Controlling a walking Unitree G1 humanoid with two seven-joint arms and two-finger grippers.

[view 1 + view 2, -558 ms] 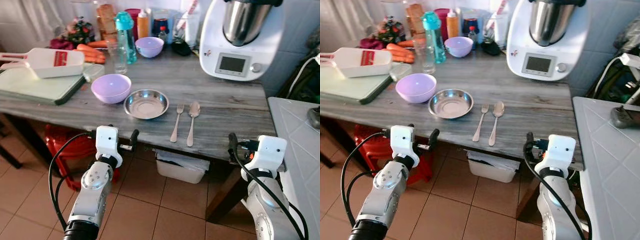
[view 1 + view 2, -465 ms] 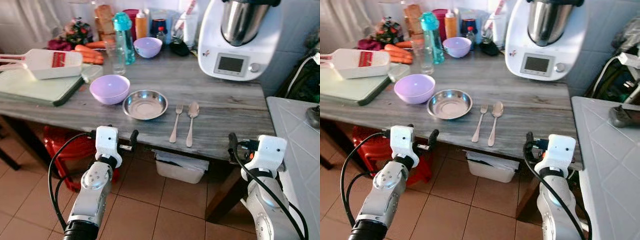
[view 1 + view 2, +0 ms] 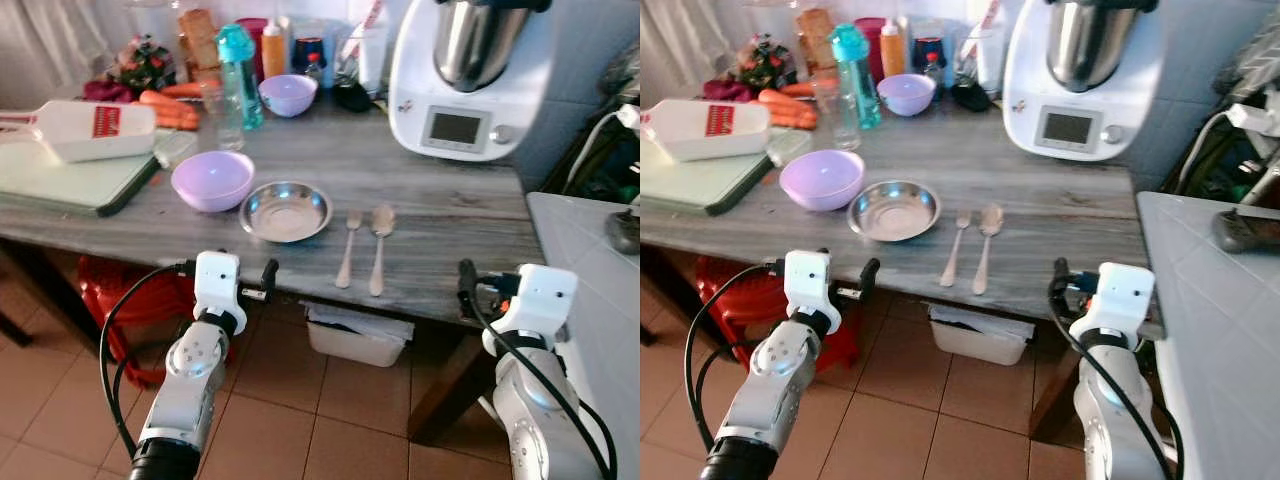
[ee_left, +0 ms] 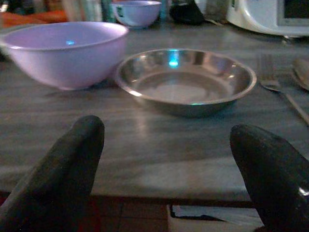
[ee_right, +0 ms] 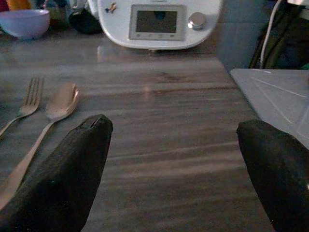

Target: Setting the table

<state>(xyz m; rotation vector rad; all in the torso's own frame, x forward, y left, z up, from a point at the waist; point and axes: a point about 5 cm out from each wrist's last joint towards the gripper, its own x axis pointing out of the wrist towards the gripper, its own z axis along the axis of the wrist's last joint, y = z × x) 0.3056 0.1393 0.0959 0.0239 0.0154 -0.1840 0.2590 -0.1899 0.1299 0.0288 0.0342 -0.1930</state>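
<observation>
A steel plate (image 3: 286, 210) lies near the front of the grey table (image 3: 440, 215). A fork (image 3: 347, 248) and a spoon (image 3: 378, 245) lie side by side just to its right. A purple bowl (image 3: 212, 179) stands against the plate's left side. My left gripper (image 3: 228, 269) is held open at the table's front edge, facing the plate (image 4: 186, 82) and bowl (image 4: 65, 53). My right gripper (image 5: 173, 126) is also open and empty at the table edge, right of the spoon (image 5: 58, 104) and fork (image 5: 29, 101).
A white food processor (image 3: 468, 75) stands at the back right. A second purple bowl (image 3: 287, 94), a teal bottle (image 3: 235, 75), a glass (image 3: 215, 110) and jars crowd the back. Left: a cutting board (image 3: 70, 180) with a white container (image 3: 85, 128). Under the table: a red stool (image 3: 120, 295) and a bin (image 3: 360, 335). A white counter (image 3: 600, 270) flanks my right.
The whole picture has drifted a little, so the camera moved. The tableware has shifted slightly left relative to both grippers.
</observation>
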